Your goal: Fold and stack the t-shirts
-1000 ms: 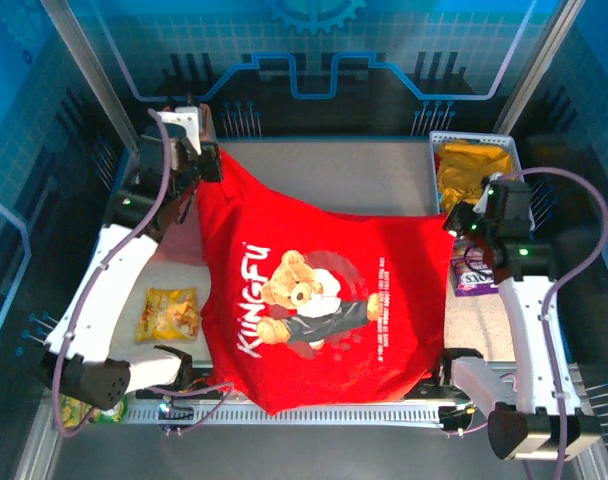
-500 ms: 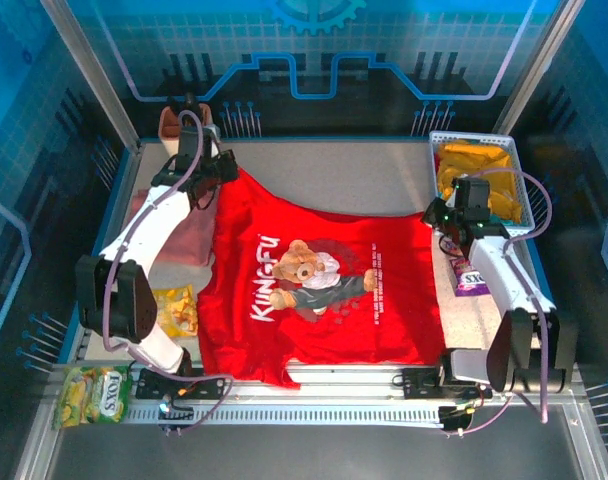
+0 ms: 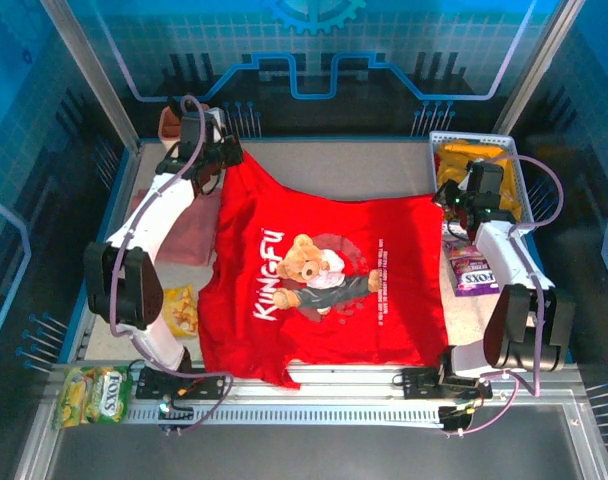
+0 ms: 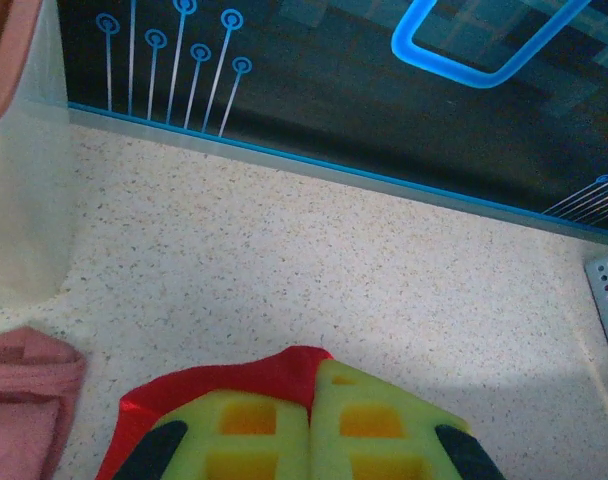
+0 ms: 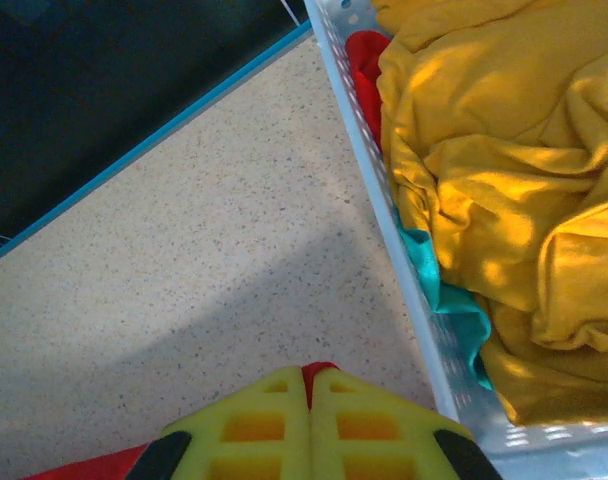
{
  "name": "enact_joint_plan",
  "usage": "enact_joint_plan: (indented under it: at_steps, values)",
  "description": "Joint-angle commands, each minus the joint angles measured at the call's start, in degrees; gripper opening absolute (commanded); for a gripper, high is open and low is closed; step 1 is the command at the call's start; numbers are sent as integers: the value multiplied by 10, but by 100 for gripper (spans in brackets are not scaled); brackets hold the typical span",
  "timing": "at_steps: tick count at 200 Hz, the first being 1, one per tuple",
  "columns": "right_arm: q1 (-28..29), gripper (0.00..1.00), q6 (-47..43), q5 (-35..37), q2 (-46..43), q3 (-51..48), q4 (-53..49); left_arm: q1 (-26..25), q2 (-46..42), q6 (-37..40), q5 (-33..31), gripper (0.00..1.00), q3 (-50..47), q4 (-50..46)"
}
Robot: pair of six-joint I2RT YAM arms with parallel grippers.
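Observation:
The red t-shirt point(image 3: 324, 285) lies spread print-up across the middle of the table, a sleeve hanging over the front rail. My left gripper point(image 3: 222, 160) is shut on its far left corner; in the left wrist view red cloth point(image 4: 234, 385) shows pinched between the yellow fingers of that gripper point(image 4: 314, 365). My right gripper point(image 3: 447, 203) is shut on the far right corner, a red tip point(image 5: 320, 370) poking out between the fingers of that gripper point(image 5: 306, 372). The pink t-shirt point(image 3: 189, 228) lies folded under the left arm, beside the red one point(image 4: 19, 400).
A white basket point(image 3: 469, 137) holding yellow cloth point(image 5: 484, 150) stands at the back right, its rim point(image 5: 384, 200) close to my right gripper. A purple packet point(image 3: 471, 272), a yellow snack bag point(image 3: 180, 310) and a green bag point(image 3: 94, 392) lie around. A brown pot point(image 3: 172, 120) sits back left.
Both grippers have moved toward the back of the table, carrying the red t-shirt's corners with them. The shirt now lies flatter and further back.

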Motion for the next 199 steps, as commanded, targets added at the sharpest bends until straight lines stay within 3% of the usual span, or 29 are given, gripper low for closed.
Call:
enact_joint_plan:
  at_steps: [1,38,106,199]
  values:
    - [-8,0,15,-29,16,24,27,9,4,-5,8,0,27,19]
    - [-11,0,15,-25,-9,3,-12,9,-18,-10,37,0,9,-14]
    - [-15,0,-8,-17,-54,-42,-166,9,-167,-75,17,0,-193,-61]
    - [-41,0,-11,-39,-86,-111,-227,9,-321,-156,30,0,-299,-217]
